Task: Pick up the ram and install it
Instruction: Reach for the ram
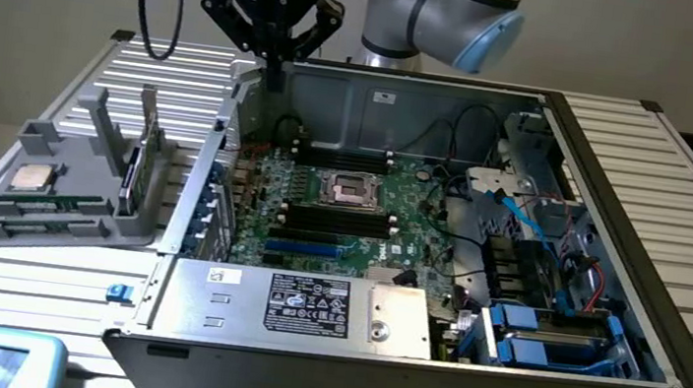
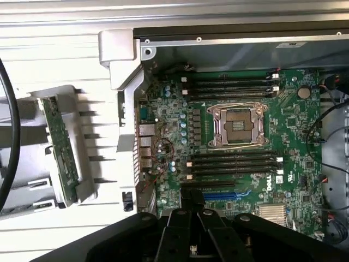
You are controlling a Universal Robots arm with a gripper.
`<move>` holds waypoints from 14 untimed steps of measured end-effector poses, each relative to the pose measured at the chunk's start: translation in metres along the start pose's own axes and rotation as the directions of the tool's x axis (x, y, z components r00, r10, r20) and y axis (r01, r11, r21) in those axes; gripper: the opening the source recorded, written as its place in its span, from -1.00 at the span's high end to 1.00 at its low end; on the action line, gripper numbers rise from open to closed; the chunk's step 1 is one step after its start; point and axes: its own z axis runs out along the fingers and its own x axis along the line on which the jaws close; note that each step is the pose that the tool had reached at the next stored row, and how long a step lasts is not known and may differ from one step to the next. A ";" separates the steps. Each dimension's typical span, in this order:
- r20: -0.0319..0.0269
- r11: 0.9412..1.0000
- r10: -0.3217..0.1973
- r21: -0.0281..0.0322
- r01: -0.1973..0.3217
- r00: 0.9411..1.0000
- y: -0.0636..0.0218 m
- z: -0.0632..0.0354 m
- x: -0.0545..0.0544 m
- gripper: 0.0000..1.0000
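Black "ROBOTIQ" claw (image 1: 276, 84), fingers together, gripping nothing, above green "DELL" mobo (image 2: 289, 136). Thin green ram stick (image 2: 60, 146) well off to claw's side, in grey plastic rack (image 2: 71, 95).

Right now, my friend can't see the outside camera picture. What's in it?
A robot arm hangs its shut gripper over a far corner of an open computer case, its green motherboard showing. On the exterior view's left, the ram stands in a gray holder on the table.
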 end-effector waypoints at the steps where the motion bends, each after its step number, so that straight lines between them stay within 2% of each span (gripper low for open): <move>1: 0.000 1.000 0.000 0.000 0.000 1.000 -0.0002 -0.0001 0.005 0.81; 12: 0.000 1.000 -0.001 0.000 0.001 1.000 -0.0029 -0.0012 0.055 0.81; 14: 0.000 1.000 -0.001 0.000 0.001 1.000 -0.0035 -0.0014 0.064 0.71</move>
